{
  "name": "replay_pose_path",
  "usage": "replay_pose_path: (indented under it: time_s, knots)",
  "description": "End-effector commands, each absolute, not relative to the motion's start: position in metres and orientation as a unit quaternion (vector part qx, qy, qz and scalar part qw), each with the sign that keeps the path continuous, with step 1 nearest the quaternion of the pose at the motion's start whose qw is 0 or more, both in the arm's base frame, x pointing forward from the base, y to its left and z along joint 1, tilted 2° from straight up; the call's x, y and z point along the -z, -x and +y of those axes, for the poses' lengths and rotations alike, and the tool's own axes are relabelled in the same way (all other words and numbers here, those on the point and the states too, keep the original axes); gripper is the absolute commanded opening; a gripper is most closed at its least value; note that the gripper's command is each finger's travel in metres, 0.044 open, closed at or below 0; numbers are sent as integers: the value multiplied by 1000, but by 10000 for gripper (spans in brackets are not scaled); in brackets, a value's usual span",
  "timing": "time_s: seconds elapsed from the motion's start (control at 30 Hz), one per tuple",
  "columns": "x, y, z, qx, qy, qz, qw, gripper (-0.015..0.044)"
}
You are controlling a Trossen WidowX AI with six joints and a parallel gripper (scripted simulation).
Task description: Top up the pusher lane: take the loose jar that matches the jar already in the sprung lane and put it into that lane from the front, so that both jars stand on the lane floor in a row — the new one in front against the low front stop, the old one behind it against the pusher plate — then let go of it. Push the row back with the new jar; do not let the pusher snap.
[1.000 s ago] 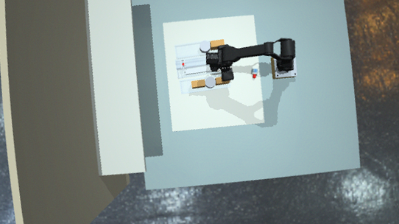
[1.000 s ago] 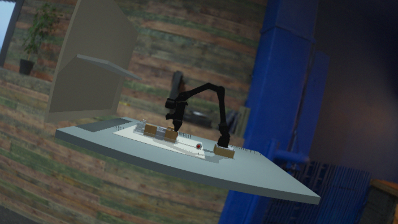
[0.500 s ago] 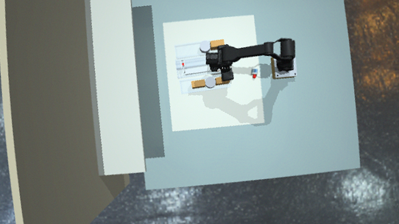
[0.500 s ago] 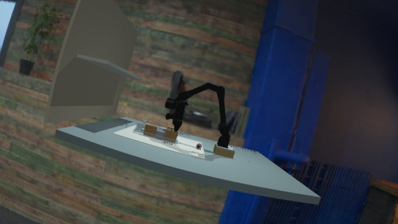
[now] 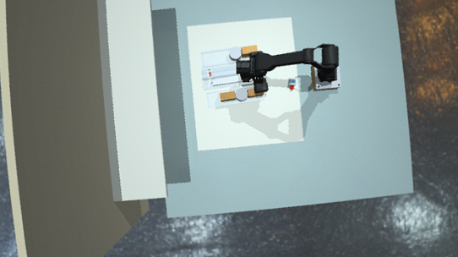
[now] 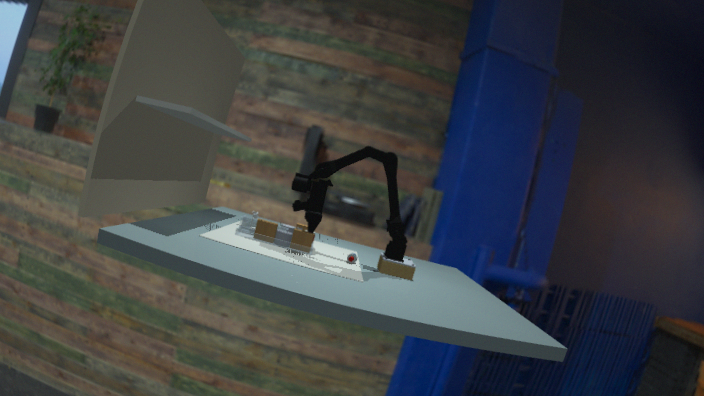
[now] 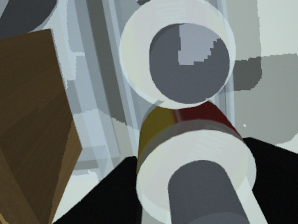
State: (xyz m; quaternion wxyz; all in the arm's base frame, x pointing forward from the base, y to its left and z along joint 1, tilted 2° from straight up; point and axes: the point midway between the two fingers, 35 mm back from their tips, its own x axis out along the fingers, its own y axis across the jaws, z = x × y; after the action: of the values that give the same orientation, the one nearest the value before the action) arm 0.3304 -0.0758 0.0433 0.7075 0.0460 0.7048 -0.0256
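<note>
My gripper is shut on a jar with a yellow and dark red side, a pale round top and a grey knob. In the wrist view another jar with the same pale top and grey knob stands in the clear sprung lane, just beyond the held one. The held jar's side runs down close to it; whether they touch is unclear. The arm hides both jars in the top view. The held jar's base, the lane floor beneath it, the front stop and the pusher plate cannot be made out.
Side lanes hold brown blocks and grey round-topped things. A small red, white and blue object lies between lanes and arm base. A raised pale shelf is beyond the lanes.
</note>
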Motion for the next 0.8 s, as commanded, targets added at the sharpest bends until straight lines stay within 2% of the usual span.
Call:
replay_pose_path:
  time_s: [0.0, 0.77]
  knots:
    - [-48, -341, -78, 28, -46, 692, 720, 0]
    - [-48, -344, -78, 28, -46, 691, 720, 0]
